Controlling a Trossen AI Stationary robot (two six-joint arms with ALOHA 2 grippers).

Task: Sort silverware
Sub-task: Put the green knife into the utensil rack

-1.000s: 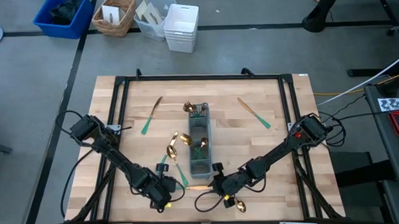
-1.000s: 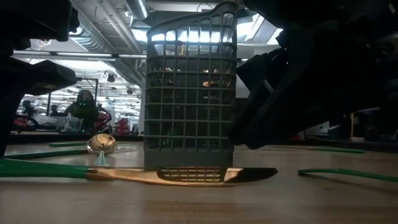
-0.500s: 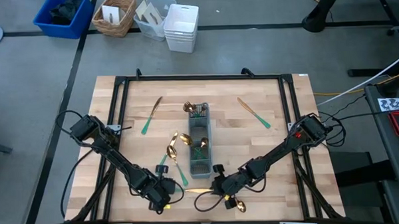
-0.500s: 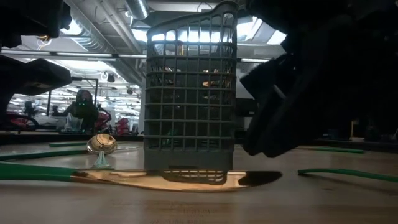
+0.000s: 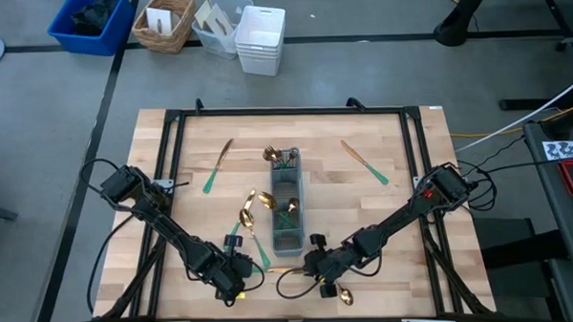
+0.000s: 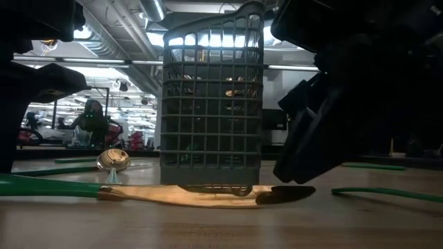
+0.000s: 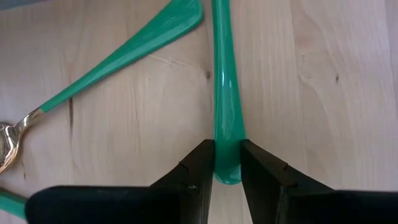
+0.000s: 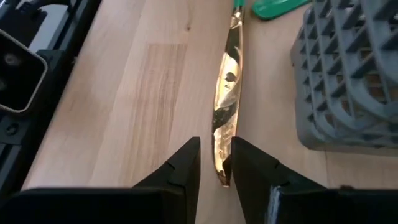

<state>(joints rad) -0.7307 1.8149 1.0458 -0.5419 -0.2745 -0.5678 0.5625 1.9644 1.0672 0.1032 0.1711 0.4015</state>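
High view, near the desk's front edge, left claw pinching the knife's green handle, right claw open just above its gold blade, grey caddy just beside.

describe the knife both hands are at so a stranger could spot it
Start at the grey mesh caddy mid-table. Just past its near end lies a gold-bladed, green-handled knife, the only piece with the left hand on its handle and the right hand at its blade.
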